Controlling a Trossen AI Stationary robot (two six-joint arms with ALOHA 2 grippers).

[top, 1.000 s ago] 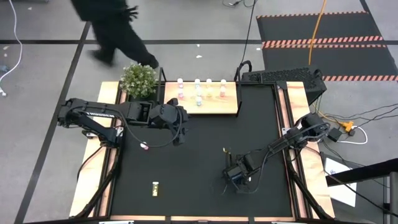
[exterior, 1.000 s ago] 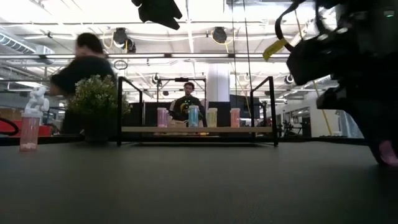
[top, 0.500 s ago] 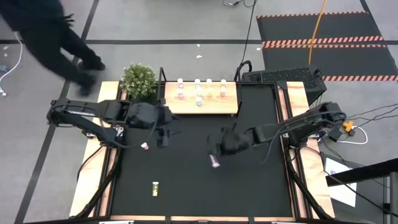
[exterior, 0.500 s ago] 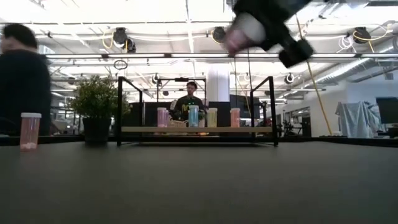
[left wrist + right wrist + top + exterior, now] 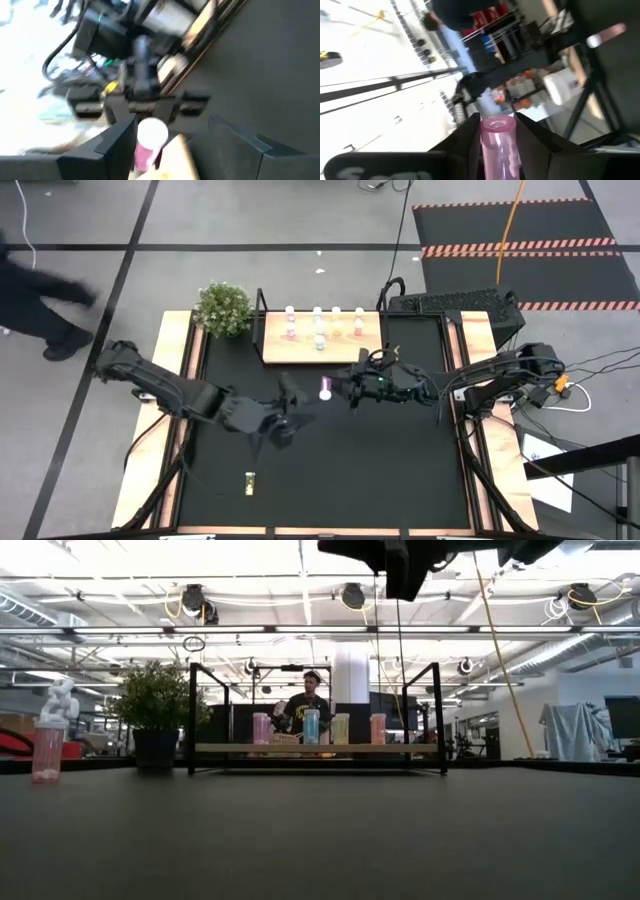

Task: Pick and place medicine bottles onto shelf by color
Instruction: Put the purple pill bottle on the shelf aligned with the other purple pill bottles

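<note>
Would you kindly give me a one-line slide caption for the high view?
Right gripper carries a small pink white-capped medicine bottle near the light wooden shelf; left gripper reaches toward it.

The low view crops both arms; the left hand (image 5: 283, 423) is motion-blurred.

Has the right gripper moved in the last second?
Yes. In the overhead view the right gripper, shut on a pink bottle, has travelled from the table's near side up toward the shelf.

Grey floor (image 5: 300, 220), hazard-striped black mats (image 5: 520, 240), bright ceiling lights (image 5: 300, 560).
</note>
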